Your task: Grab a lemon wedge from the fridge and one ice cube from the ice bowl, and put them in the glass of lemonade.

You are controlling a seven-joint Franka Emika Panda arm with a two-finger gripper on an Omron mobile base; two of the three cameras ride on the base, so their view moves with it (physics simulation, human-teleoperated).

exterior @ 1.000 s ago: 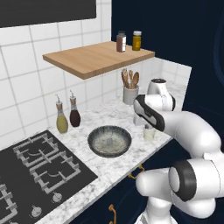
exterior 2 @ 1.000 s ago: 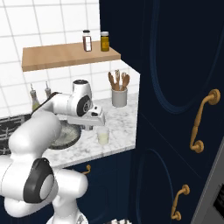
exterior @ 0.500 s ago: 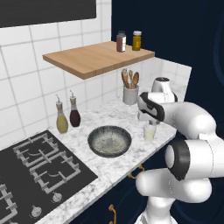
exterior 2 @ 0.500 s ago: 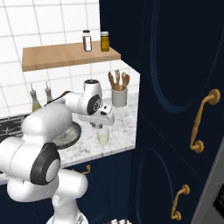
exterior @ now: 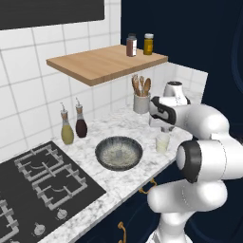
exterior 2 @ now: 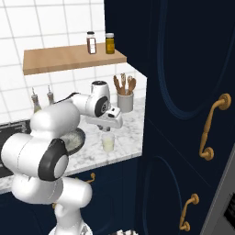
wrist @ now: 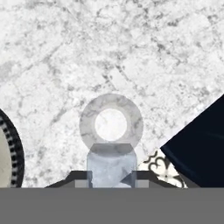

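Note:
From above in the hand view, the glass of lemonade (wrist: 111, 124) is a pale ring directly below my gripper (wrist: 111, 180). The gripper is shut on the ice cube (wrist: 111, 162), a whitish translucent block that sits just over the glass's near rim. In the base views the gripper (exterior: 163, 129) (exterior 2: 109, 129) hangs right above the glass (exterior: 162, 142) (exterior 2: 108, 142) near the counter's front corner. The ice bowl (exterior: 118, 153) (wrist: 6, 151) lies to the glass's left. The fridge's grey edge (exterior 2: 226, 202) shows at lower right. The lemon wedge is out of view.
A white crock of wooden spoons (exterior: 141, 102) stands behind the glass against the wall. Two bottles (exterior: 74, 127) and the black hob (exterior: 42, 182) are to the left. A wooden shelf (exterior: 107, 61) overhangs the counter. Navy cabinets with gold handles (exterior 2: 213, 121) rise close on the right.
The hand has moved slightly right into line over the glass, and the forearm has swung round with it. The ice cube stays held.

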